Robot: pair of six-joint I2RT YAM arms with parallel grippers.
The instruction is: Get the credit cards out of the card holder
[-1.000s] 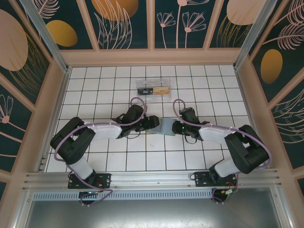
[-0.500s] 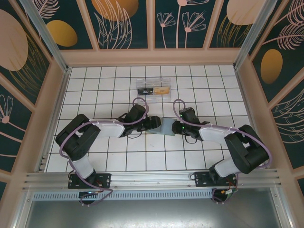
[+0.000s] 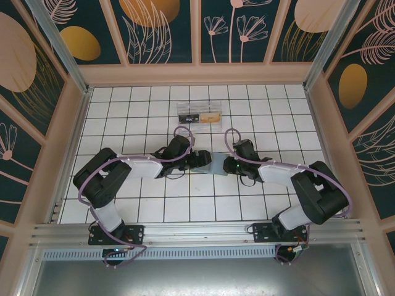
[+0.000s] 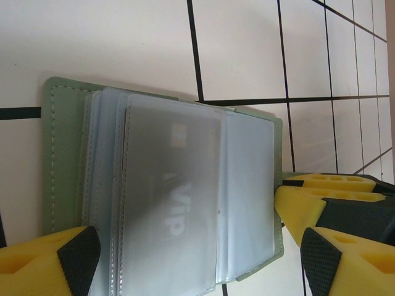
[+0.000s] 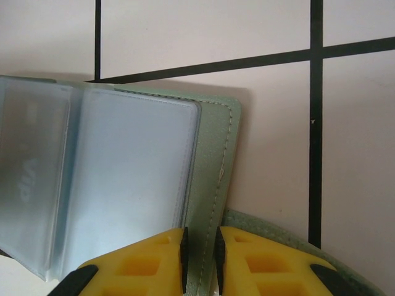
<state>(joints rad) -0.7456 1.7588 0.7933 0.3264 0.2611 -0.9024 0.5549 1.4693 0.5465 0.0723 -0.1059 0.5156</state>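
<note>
The card holder (image 3: 216, 164) lies open between the arms; the right gripper (image 5: 200, 253) pinches its green cover, while the left gripper (image 4: 197, 256), jaws wide, straddles the sleeved card (image 4: 170, 197) across its short side

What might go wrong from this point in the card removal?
1. The right tool pinches only the thin edge of the green cover of the card holder; a tug from the other side might slip it free.
2. The left tool stands wide open around the whole stack of clear sleeves; closing there may catch sleeves, not the VIP card alone.
</note>
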